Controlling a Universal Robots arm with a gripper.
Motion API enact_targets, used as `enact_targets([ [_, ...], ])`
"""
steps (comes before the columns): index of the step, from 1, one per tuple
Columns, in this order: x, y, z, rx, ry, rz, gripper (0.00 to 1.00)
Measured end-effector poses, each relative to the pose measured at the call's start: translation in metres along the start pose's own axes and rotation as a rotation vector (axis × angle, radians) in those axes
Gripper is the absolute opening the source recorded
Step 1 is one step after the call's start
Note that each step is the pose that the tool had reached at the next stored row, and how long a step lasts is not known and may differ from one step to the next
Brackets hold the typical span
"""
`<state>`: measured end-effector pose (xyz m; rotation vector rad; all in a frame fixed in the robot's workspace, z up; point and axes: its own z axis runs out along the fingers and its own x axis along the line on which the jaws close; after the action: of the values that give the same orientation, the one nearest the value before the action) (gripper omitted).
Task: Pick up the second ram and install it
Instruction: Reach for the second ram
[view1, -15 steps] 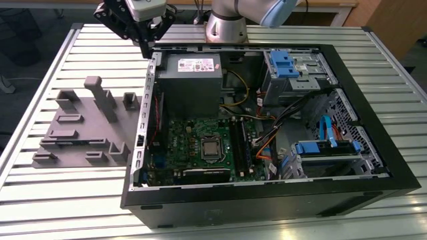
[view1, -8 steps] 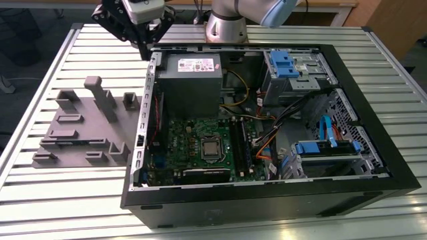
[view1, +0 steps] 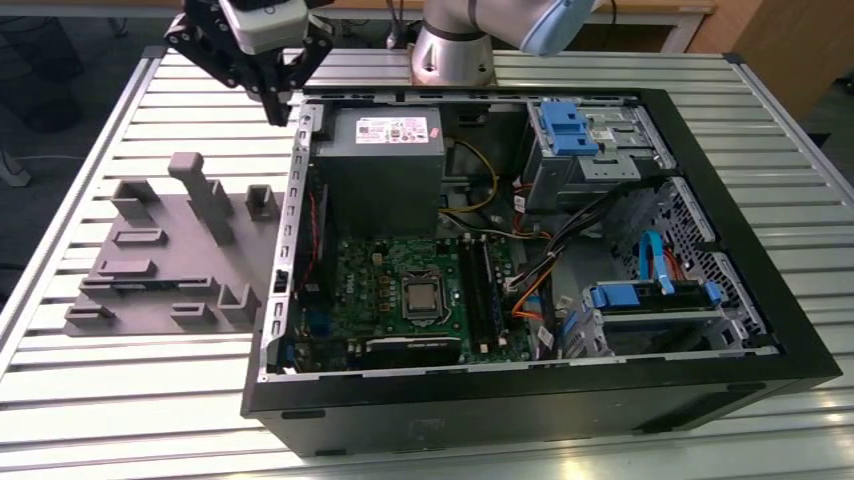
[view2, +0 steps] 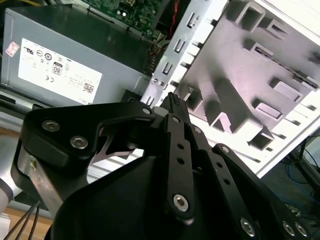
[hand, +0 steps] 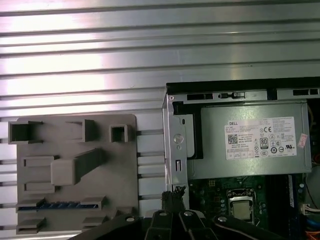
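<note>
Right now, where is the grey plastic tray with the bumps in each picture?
Exterior view: the grey plastic fixture tray lies on the slatted table at the exterior view's left, beside the black computer case.
First wrist view: beside the case's silver edge, tray.
Second wrist view: beyond that same edge, tray.
Shared landmark: the grey power supply box with white label.
</note>
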<state>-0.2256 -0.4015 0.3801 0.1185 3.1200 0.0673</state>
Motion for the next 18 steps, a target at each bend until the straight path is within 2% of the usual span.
enact_targets([
  [13, 0.0265, -0.0097, -0.0004, -0.0001, -0.0001, 0.000, 0.11],
  [18, 0.0334, -0.0128, -0.0004, 0.0000, 0.0000, 0.000, 0.11],
])
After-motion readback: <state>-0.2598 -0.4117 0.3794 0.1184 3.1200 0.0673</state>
